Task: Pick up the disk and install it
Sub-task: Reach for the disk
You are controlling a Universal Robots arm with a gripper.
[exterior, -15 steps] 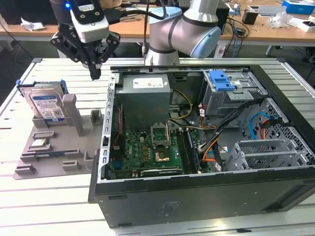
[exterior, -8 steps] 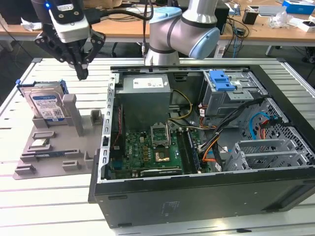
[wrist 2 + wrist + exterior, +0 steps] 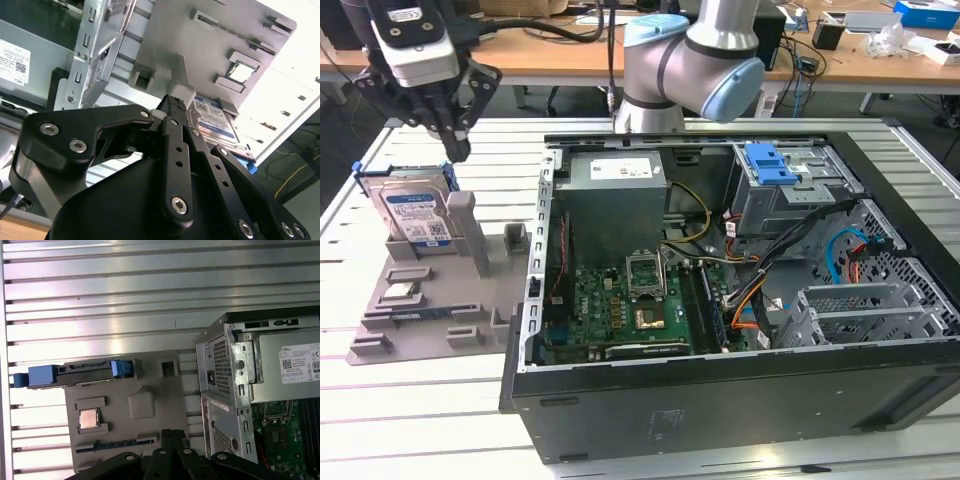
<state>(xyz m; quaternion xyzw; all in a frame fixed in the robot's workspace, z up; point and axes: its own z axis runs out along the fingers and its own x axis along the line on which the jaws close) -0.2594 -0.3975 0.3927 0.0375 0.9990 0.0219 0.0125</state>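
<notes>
- Your arm (image 3: 692,62) is silver-grey tube with pale blue caps on its round joints.
- Your pincer (image 3: 456,148) is matt black, built of flat linked bars.
- You see silver hex screws (image 3: 50,129) dotting those bars, and a knurled pad at one fingertip (image 3: 174,102).

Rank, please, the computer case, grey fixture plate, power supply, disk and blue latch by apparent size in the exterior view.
1. computer case
2. grey fixture plate
3. power supply
4. disk
5. blue latch
</notes>
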